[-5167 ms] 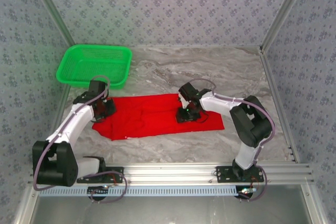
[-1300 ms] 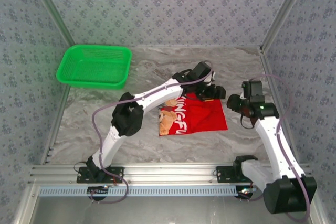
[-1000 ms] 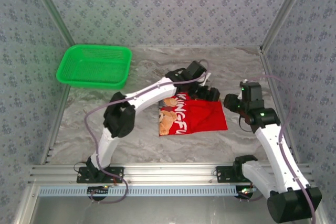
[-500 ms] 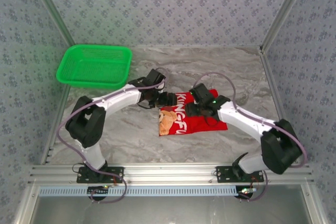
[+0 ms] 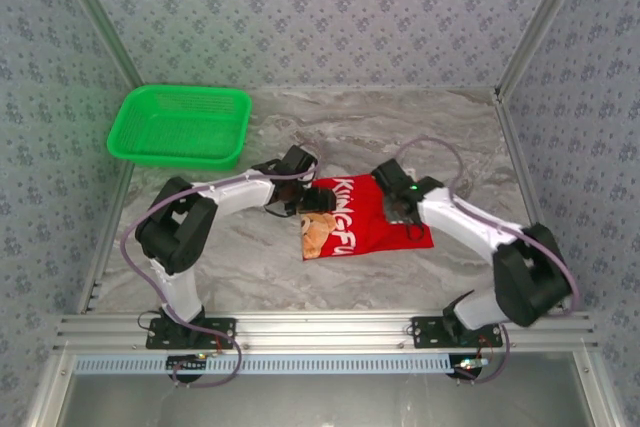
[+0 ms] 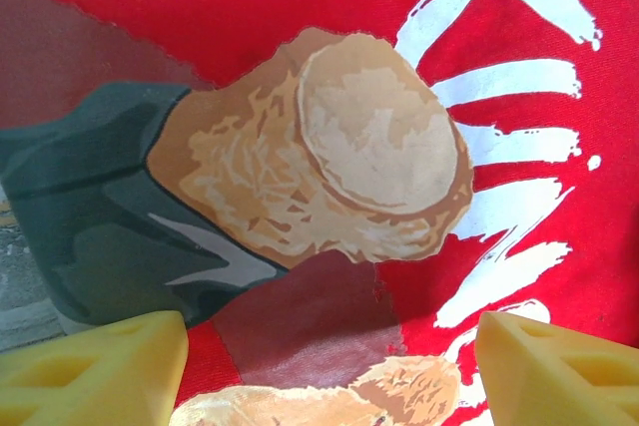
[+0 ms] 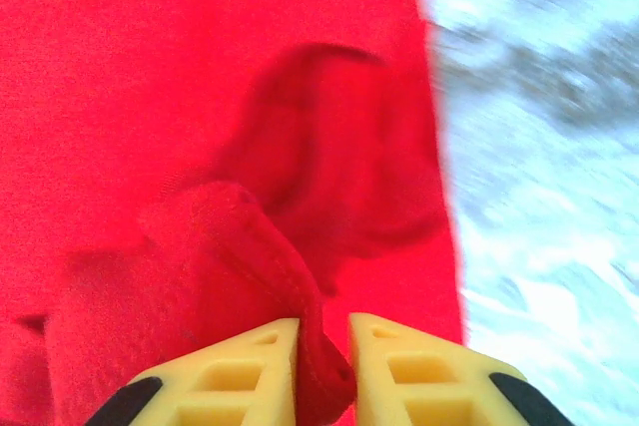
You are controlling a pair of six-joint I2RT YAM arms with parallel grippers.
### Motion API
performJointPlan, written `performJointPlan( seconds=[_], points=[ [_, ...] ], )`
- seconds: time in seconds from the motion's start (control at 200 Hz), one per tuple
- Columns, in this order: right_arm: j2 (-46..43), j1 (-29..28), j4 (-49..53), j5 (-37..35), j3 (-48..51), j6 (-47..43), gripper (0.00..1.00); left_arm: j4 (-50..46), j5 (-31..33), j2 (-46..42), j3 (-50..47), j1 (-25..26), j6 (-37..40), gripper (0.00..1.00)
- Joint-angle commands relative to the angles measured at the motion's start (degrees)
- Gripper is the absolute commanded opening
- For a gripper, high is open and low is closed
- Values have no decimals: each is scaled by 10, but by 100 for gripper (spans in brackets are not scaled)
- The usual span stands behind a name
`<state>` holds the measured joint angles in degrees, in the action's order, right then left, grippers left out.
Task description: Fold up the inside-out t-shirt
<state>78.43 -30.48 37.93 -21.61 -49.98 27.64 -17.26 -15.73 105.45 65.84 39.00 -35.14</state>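
Observation:
The inside-out t-shirt (image 5: 352, 229) lies as a folded red rectangle mid-table, its multicoloured print with white letters facing up. My left gripper (image 5: 303, 199) hovers at the shirt's upper left corner. In the left wrist view this gripper (image 6: 329, 376) is open, its yellow fingertips (image 6: 100, 371) wide apart over the print (image 6: 369, 147), with nothing between them. My right gripper (image 5: 395, 211) sits on the plain red right part of the shirt. In the right wrist view it (image 7: 324, 366) is shut on a raised ridge of the red cloth (image 7: 240, 246).
A green plastic basket (image 5: 180, 125) stands at the back left. The marble table (image 5: 420, 127) is bare behind and right of the shirt. An aluminium rail (image 5: 330, 327) runs along the near edge, and patterned walls close in the sides.
The left arm swung from the shirt's right side to its upper left corner. The right arm came in from the right onto the shirt and closed on a fold of cloth.

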Motion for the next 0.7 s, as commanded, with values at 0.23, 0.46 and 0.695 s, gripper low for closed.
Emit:
performJointPlan(
  seconds=[0.23, 0.46, 0.695],
  points=[
    [-241, 31, 19, 21, 103, 89, 50, 22, -15, -9, -17, 4, 12, 76],
    [-81, 13, -42, 120, 51, 48, 59, 22, -4, -38, -21, 6, 16, 77],
    [-38, 69, -6, 123, 47, 41, 58, 28, -1, -54, -31, 17, 21, 77]
  ],
)
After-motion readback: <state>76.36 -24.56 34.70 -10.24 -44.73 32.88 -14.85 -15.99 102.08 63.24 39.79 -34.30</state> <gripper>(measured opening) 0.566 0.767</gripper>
